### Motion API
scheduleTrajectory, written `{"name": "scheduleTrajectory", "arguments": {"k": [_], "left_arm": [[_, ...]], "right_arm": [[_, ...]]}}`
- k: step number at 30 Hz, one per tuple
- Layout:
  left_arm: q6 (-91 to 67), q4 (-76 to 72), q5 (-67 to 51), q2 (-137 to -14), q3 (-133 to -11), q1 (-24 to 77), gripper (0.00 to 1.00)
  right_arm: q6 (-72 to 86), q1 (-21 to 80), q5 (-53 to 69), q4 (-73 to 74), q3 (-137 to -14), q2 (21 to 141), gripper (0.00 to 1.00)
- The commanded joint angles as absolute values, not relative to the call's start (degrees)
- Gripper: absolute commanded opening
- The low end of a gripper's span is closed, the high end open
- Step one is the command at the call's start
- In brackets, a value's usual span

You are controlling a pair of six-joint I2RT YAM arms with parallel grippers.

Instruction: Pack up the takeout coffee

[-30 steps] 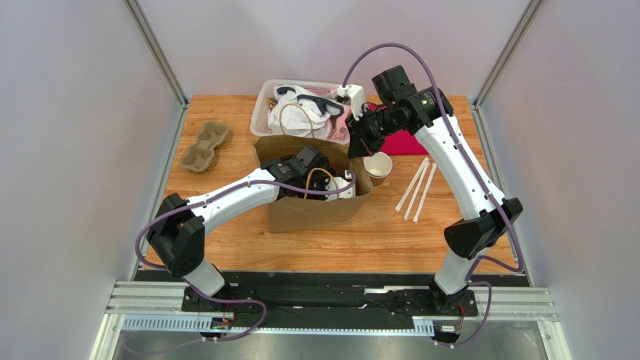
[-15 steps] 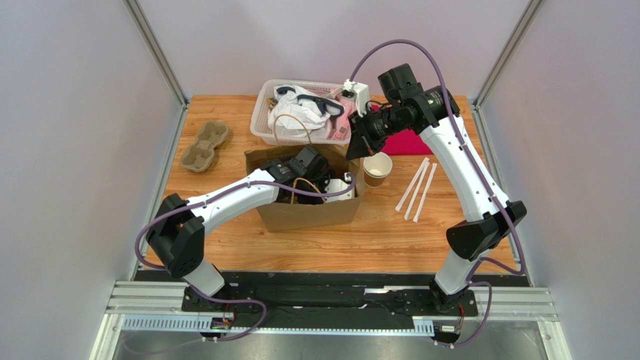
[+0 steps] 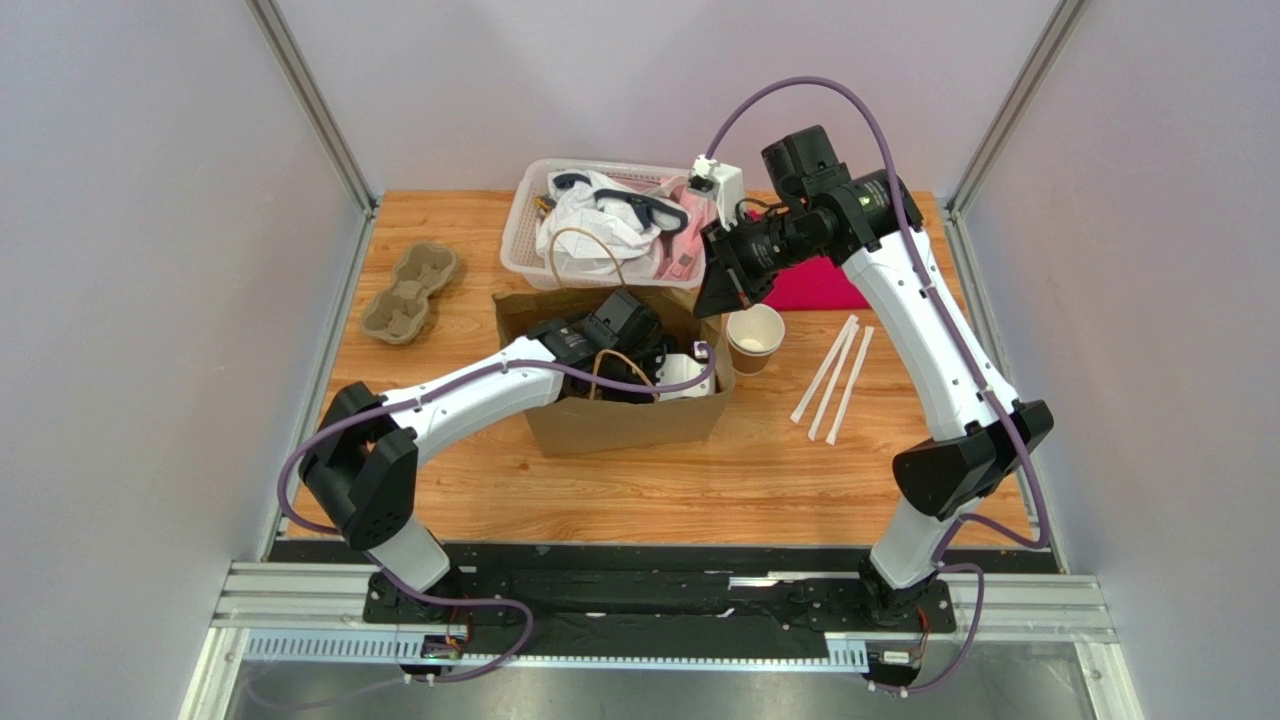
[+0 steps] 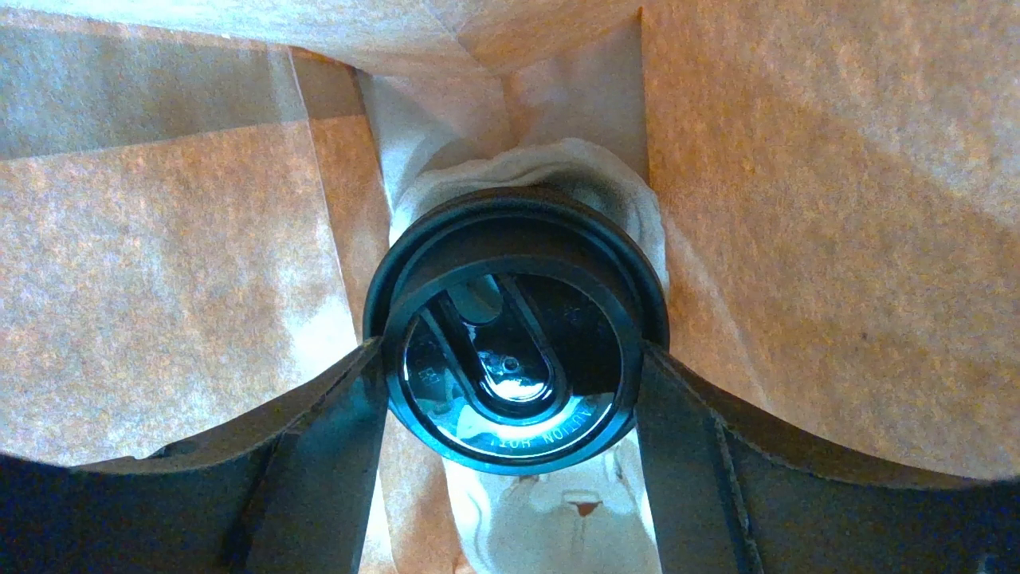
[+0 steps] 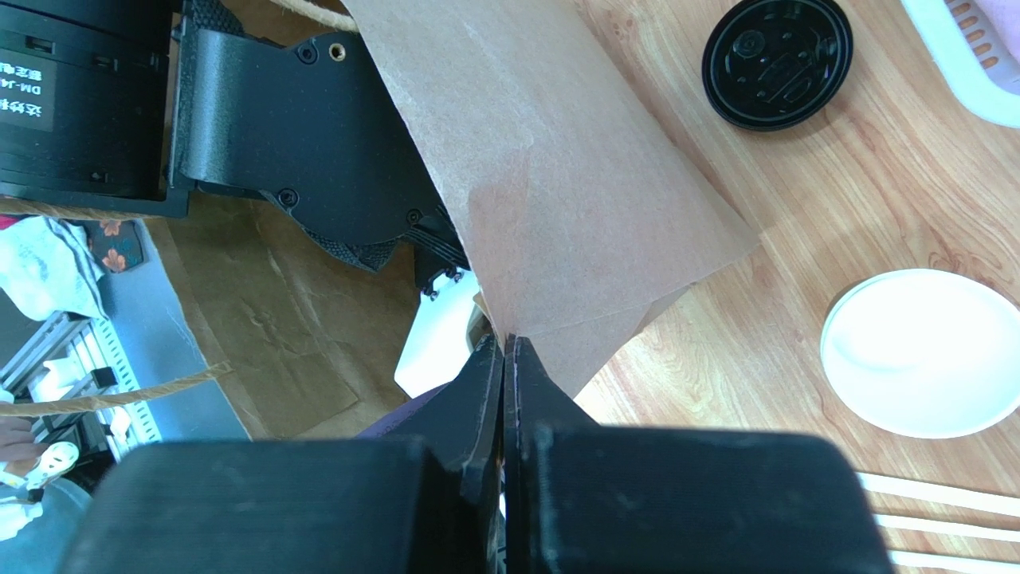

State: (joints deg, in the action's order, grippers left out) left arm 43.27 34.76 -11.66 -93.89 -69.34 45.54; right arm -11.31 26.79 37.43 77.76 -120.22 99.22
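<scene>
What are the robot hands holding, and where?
The left gripper holds the takeout coffee by its lid's sides, inside the paper bag; right gripper pinches the bag's edge.

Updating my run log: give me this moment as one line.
left gripper: grips takeout coffee inside paper bag | right gripper: pinches paper bag edge | coffee: not yet released

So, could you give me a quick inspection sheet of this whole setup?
Surface: wooden table.
Job's things: lidded cup down inside the paper bag.
Clutter: open cup, loose lid, white sticks, cup tray, basket of oddments, pink mat.
Hands: left hand grips the lidded cup; right hand shut on the bag's edge.
Cables: purple cables loop in the air.
Surroundings: grey walls, metal rail in front.
</scene>
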Motion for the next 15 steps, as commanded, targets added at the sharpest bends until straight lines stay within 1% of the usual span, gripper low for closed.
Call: {"name": "scheduleTrajectory", "arguments": {"k": [1,2,3,5,6,7,9,14,15], "left_arm": [[43.77,42.54,-7.65,-101.60,-61.44,45.00,0.02],[43.60,42.80,-7.65,-101.25,-61.61,44.91,0.04],[43.42,42.98,-7.82,-100.90,-61.79,45.00,0.10],[42.54,43.59,-8.52,-99.06,-62.84,44.91,0.16],[42.28,43.85,-8.87,-98.44,-63.36,45.00,0.21],[41.93,44.55,-9.40,-97.92,-64.76,44.91,0.23],[40.96,45.17,-10.02,-96.60,-66.26,45.00,0.25],[40.43,47.64,-11.51,-94.92,-70.05,45.44,0.28],[40.86,47.81,-11.60,-94.75,-70.14,45.44,0.29]], "right_arm": [[-10.10,26.81,42.54,95.36,-120.41,96.68,0.00],[-10.37,26.72,42.45,95.27,-119.71,96.51,0.00],[-10.63,26.89,42.19,95.27,-119.45,96.50,0.00],[-11.34,26.72,41.57,95.19,-119.18,96.59,0.00],[-11.60,26.72,41.22,95.10,-119.09,96.59,0.00],[-11.78,26.81,40.70,95.10,-119.00,96.68,0.00],[-12.13,26.89,39.91,94.57,-118.65,96.77,0.00],[-12.39,26.72,37.36,93.78,-119.26,97.64,0.00],[-12.48,26.72,36.92,93.78,-119.96,97.73,0.04]]}}
